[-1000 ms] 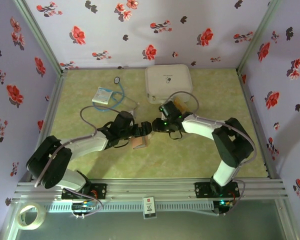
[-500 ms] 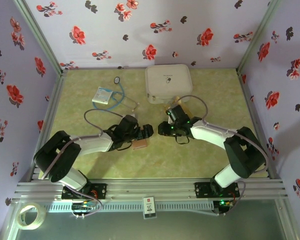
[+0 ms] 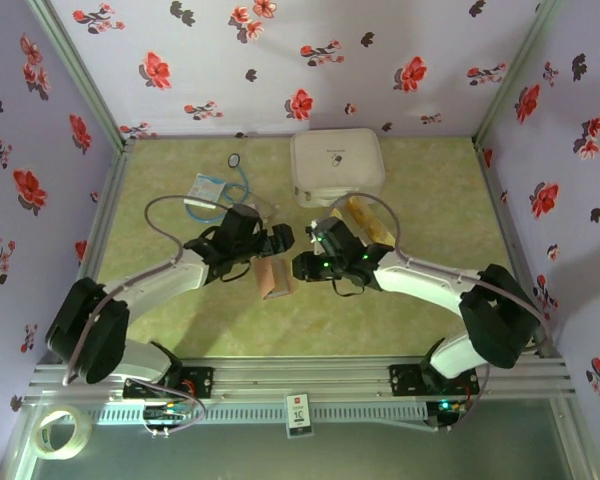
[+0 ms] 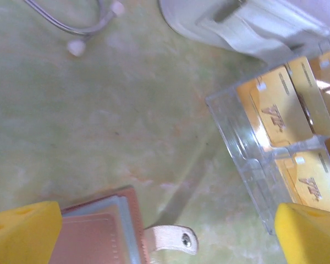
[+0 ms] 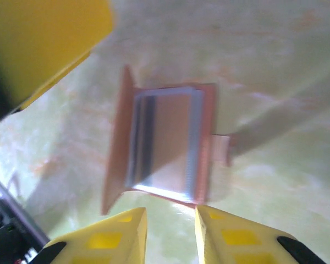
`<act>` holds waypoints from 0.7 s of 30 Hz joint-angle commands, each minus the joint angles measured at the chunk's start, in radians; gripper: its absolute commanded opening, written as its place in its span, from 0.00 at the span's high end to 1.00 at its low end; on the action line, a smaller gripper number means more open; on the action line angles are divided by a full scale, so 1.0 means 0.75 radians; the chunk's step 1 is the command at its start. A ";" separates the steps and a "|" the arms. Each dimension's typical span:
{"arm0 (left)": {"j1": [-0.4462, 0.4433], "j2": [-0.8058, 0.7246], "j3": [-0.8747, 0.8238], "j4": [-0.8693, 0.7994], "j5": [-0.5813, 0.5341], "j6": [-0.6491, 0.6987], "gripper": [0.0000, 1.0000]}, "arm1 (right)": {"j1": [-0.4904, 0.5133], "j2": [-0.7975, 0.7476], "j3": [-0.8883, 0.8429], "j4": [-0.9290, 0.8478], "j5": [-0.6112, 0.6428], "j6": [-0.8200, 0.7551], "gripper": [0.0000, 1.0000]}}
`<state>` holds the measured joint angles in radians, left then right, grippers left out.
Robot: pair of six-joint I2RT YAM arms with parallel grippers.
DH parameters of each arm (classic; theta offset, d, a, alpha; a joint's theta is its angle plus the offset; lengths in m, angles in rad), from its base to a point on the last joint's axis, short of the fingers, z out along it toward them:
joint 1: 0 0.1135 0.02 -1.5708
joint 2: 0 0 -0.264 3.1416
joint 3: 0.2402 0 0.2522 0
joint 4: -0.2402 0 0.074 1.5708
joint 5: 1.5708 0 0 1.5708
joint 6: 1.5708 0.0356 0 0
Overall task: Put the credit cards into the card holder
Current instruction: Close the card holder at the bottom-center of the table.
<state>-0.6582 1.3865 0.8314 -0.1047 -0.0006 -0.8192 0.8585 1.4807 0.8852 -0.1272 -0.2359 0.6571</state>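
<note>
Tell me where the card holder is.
Top view: the card holder lies mid-table, on the near side of the left gripper, beside the right gripper.

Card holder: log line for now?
card holder open on table; credit cards in clear tray; left gripper open, empty; right gripper ajar near holder

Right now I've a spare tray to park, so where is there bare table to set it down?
Free: the right side of the table, between the clear card tray and the right wall; the near strip before the card holder; the back-left corner behind the packet. Crowded: the centre, from the white case down to the card holder.
</note>
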 commanded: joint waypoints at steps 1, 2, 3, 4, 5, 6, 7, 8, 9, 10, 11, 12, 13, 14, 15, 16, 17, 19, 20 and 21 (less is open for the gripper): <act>0.079 -0.088 0.018 -0.151 -0.029 0.061 0.00 | 0.072 0.039 0.102 0.004 0.034 0.006 0.75; 0.110 -0.112 0.011 -0.178 -0.028 0.064 0.00 | 0.095 0.055 0.126 -0.002 0.037 0.001 0.75; 0.141 -0.137 0.000 -0.196 -0.029 0.069 0.00 | 0.122 0.076 0.157 -0.011 0.040 -0.008 0.76; 0.166 -0.158 -0.009 -0.215 -0.028 0.066 0.00 | 0.140 0.096 0.188 -0.021 0.039 -0.014 0.76; 0.196 -0.179 -0.022 -0.236 -0.028 0.067 0.00 | 0.161 0.126 0.221 -0.031 0.039 -0.024 0.76; 0.222 -0.201 -0.029 -0.254 -0.028 0.069 0.00 | 0.182 0.154 0.254 -0.044 0.037 -0.035 0.77; 0.243 -0.215 -0.036 -0.267 -0.028 0.074 0.00 | 0.194 0.185 0.279 -0.052 0.033 -0.041 0.77; 0.264 -0.233 -0.044 -0.280 -0.031 0.080 0.00 | 0.206 0.219 0.308 -0.062 0.029 -0.051 0.78; 0.285 -0.246 -0.053 -0.297 -0.035 0.087 0.00 | 0.216 0.251 0.337 -0.072 0.024 -0.057 0.79; 0.303 -0.258 -0.058 -0.312 -0.038 0.091 0.00 | 0.224 0.277 0.350 -0.076 0.021 -0.064 0.81; 0.319 -0.268 -0.064 -0.326 -0.036 0.096 0.00 | 0.228 0.302 0.361 -0.081 0.025 -0.074 0.83; 0.332 -0.279 -0.069 -0.343 -0.038 0.102 0.00 | 0.230 0.323 0.367 -0.093 0.041 -0.088 0.86; 0.343 -0.286 -0.073 -0.358 -0.037 0.108 0.00 | 0.230 0.336 0.369 -0.108 0.060 -0.098 0.88; 0.352 -0.292 -0.076 -0.373 -0.038 0.115 0.00 | 0.229 0.345 0.365 -0.124 0.083 -0.110 0.91; 0.355 -0.295 -0.077 -0.388 -0.036 0.126 0.00 | 0.228 0.347 0.354 -0.136 0.108 -0.118 0.93; 0.358 -0.295 -0.078 -0.399 -0.037 0.134 0.00 | 0.227 0.346 0.340 -0.138 0.126 -0.120 0.94; 0.359 -0.294 -0.078 -0.407 -0.037 0.145 0.00 | 0.222 0.343 0.325 -0.136 0.136 -0.118 0.95; 0.359 -0.284 -0.080 -0.418 -0.036 0.154 0.00 | 0.215 0.339 0.294 -0.124 0.141 -0.112 0.96; 0.358 -0.277 -0.080 -0.419 -0.033 0.160 0.00 | 0.210 0.337 0.282 -0.117 0.141 -0.109 0.97; 0.360 -0.267 -0.079 -0.422 -0.033 0.165 0.00 | 0.207 0.339 0.267 -0.109 0.141 -0.106 0.97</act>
<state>-0.3962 1.1824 0.7822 -0.3820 -0.0185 -0.7368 1.0229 1.7367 1.1187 -0.1913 -0.1699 0.5938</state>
